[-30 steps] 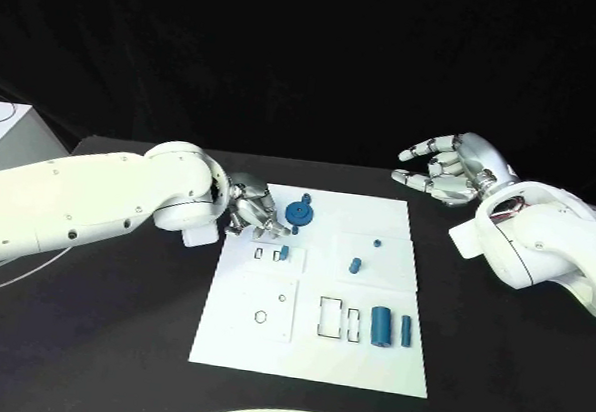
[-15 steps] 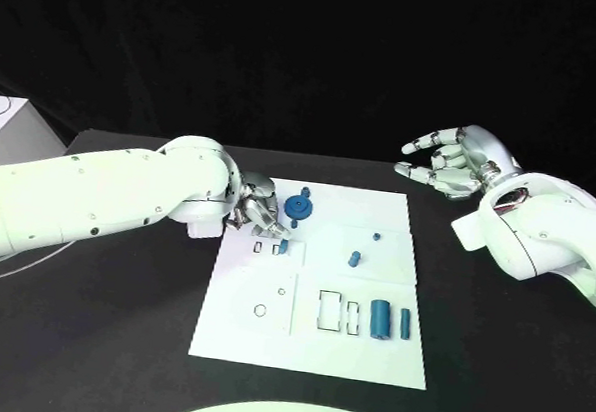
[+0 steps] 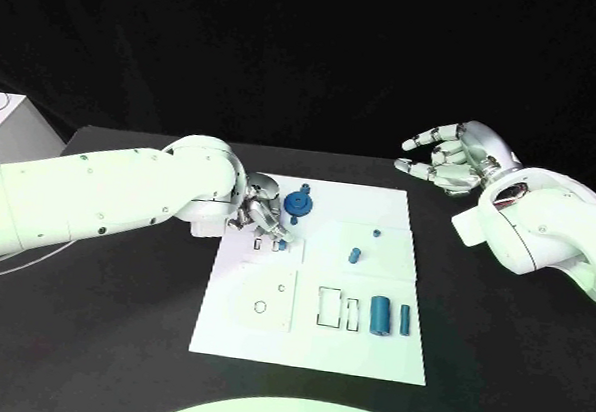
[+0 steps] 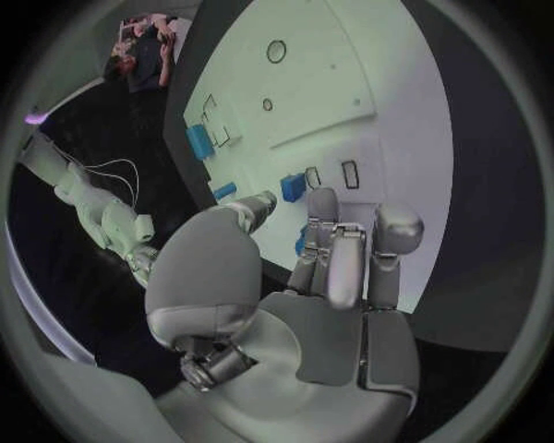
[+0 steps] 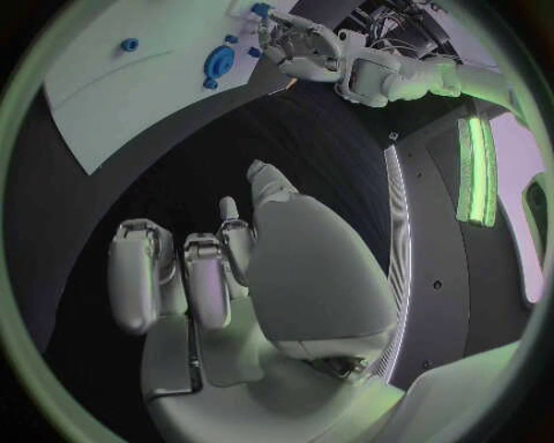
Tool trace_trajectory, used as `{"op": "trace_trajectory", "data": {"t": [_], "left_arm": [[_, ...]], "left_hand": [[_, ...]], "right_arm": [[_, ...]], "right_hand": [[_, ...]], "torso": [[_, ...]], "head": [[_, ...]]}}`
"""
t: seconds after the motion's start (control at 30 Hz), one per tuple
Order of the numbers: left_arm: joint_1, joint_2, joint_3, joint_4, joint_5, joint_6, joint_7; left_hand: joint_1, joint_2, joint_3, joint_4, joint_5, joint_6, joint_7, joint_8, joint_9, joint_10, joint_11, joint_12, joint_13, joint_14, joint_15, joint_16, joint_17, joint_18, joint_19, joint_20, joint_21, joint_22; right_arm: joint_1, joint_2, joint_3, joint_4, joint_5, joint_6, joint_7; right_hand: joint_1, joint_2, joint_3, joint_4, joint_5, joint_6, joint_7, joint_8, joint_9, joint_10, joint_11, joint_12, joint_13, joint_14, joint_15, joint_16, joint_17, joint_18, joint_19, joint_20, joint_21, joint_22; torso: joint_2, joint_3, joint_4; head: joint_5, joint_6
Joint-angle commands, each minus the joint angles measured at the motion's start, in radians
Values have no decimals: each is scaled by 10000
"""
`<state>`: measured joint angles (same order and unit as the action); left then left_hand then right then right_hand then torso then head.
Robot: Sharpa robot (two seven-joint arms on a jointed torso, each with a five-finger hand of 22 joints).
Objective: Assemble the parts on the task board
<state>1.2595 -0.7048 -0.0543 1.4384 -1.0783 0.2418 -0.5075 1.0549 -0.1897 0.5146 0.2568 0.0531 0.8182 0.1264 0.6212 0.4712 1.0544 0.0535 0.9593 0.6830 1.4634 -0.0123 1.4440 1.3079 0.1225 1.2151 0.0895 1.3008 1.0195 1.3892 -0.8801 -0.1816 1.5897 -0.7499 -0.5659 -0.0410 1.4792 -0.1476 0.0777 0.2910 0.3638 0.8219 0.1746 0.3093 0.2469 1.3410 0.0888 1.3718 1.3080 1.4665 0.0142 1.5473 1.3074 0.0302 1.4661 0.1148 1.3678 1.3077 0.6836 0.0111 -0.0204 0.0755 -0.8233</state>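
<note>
- Left hand: fingers drawn together and pointing down over the 10 o'clock part of the task board. The fingertips sit at a small blue part beside two small rectangular slots. Whether they actually pinch that part or only touch it cannot be told.
- Left hand in its wrist view: fingers close side by side and the thumb reaching toward the small blue part, with white board beyond.
- Right hand: raised above the black surface at about 1 o'clock from the board and well apart from it. Its fingers are apart, loosely curled, and hold nothing.
- Right hand in its wrist view: fingers spread slightly, with nothing between them.
- Round blue part: on the board's 11 o'clock area, just beside the left fingers.
- Two small blue parts: near the board's centre toward 1 o'clock, one a little beyond the other.
- Large blue cylinder: lies at about 3 o'clock of the board's lower half, with a slimmer blue piece just beside it on its 3 o'clock side.
- Rectangular outlines: at the cylinder's 9 o'clock side.
- Task board: white, lying lengthwise in the middle of the surface.
</note>
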Motion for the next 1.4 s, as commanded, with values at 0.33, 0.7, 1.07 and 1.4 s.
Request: {"op": "trace_trajectory", "data": {"t": [0.33,0.7,1.07,1.4], "left_arm": [[13,92,-11,19,-46,367,-36],[13,158,-14,-12,-23,610,-36],[13,241,-20,-76,1,620,-39],[12,301,-27,-162,47,617,-36]], "left_hand": [[-51,23,-24,63,-34,2,-45,121,69,28,-54,96,69,266,-15,85,708,-103,92,18,78,72],[84,74,-11,31,-32,50,-82,241,198,34,-85,148,123,275,-37,110,744,-109,97,4,119,125],[249,153,65,-44,-30,36,-105,322,322,33,-108,181,164,276,-56,122,764,-113,93,-12,149,160],[274,239,113,-35,-30,32,-111,350,373,38,-114,193,178,287,-61,141,794,-116,97,-19,168,185]], "right_arm": [[4,60,6,-41,-118,156,-30],[3,110,6,-73,-148,194,-47],[3,139,5,-85,-156,227,-68],[2,167,5,-71,-159,256,-75]], "right_hand": [[-12,-81,65,-18,63,-64,-4,-44,-14,-100,4,-50,197,880,-23,-60,2097,191,124,-25,-69,1240],[-12,-81,65,-18,63,-64,-4,-44,-14,-100,4,-50,197,880,-23,-60,2097,191,124,-25,-69,1240],[-16,-74,77,-20,65,-63,-4,-40,-16,-107,4,-57,189,874,-22,-72,2077,197,112,-24,-97,1223],[-40,-46,109,-14,77,-55,-3,-27,-19,-98,5,-53,193,873,-21,-73,2078,197,114,-20,-97,1225]], "torso": [[0,8,-4],[7,7,-5],[4,4,-5],[6,6,1]], "head": [[-12,-54],[-31,-89],[-50,-140],[-64,-201]]}}
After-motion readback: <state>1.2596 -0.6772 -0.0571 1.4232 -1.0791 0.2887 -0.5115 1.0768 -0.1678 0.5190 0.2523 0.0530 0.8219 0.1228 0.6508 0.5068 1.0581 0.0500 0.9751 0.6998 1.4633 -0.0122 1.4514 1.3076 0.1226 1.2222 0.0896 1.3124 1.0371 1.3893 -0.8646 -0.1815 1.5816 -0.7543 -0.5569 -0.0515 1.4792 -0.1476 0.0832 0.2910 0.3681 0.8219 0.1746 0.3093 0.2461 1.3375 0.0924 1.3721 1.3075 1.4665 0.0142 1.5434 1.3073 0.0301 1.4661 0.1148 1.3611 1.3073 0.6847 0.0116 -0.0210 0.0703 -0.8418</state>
